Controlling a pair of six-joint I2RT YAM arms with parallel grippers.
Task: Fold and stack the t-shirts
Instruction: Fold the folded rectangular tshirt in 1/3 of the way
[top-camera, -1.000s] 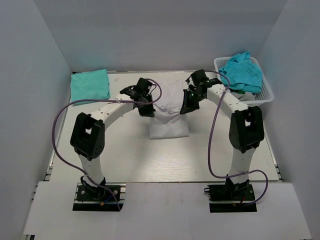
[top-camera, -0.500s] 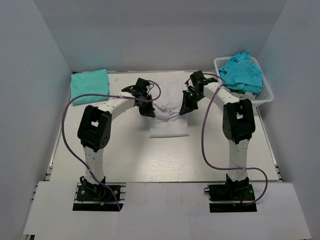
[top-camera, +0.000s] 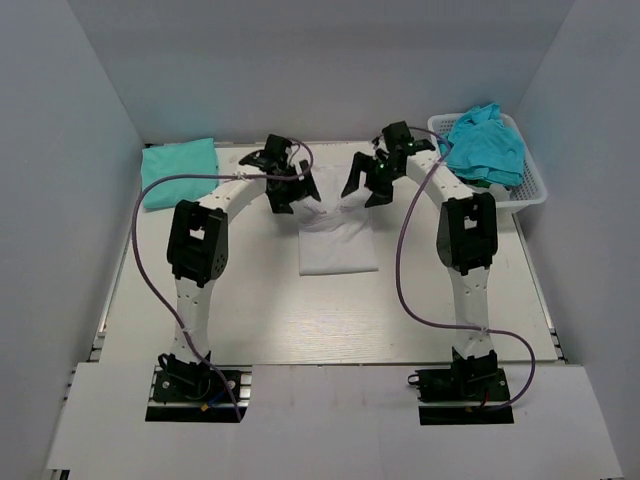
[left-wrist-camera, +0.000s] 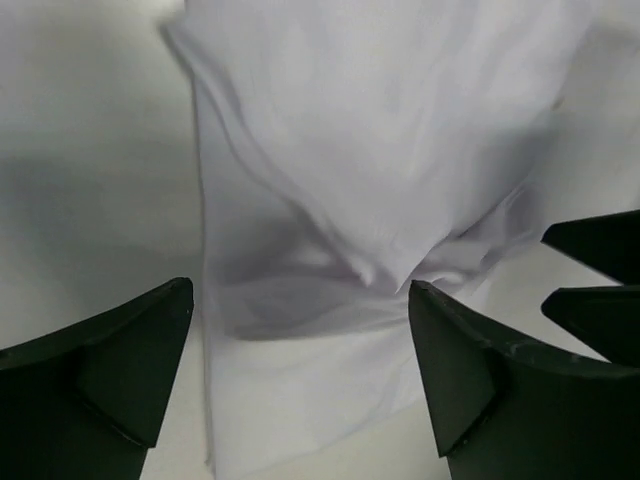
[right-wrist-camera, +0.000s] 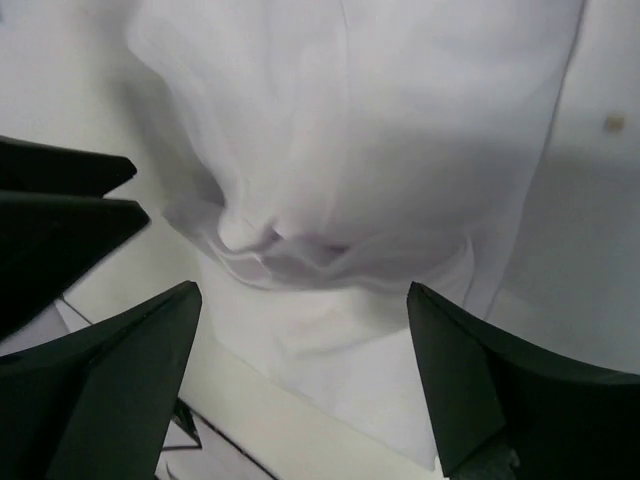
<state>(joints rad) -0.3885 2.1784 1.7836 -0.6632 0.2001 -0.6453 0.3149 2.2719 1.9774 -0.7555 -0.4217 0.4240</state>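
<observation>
A white t-shirt (top-camera: 338, 245) lies folded in the middle of the table, its middle rumpled. My left gripper (top-camera: 298, 196) (left-wrist-camera: 300, 290) hovers open over the shirt's left side, nothing between its fingers. Just across from it my right gripper (top-camera: 364, 190) (right-wrist-camera: 303, 290) hangs open over the right side, also holding nothing. A folded turquoise t-shirt (top-camera: 180, 170) rests at the back left. More turquoise t-shirts (top-camera: 487, 143) are heaped in the basket.
The white lattice basket (top-camera: 530, 190) stands at the back right corner. Grey walls close the table on three sides. The two grippers are close together; each one's black fingers (left-wrist-camera: 600, 270) (right-wrist-camera: 60, 210) show in the other's wrist view.
Both grippers have opened and let go of the white shirt. Both arms stretched toward the back, and the lifted cloth has dropped onto the shirt.
</observation>
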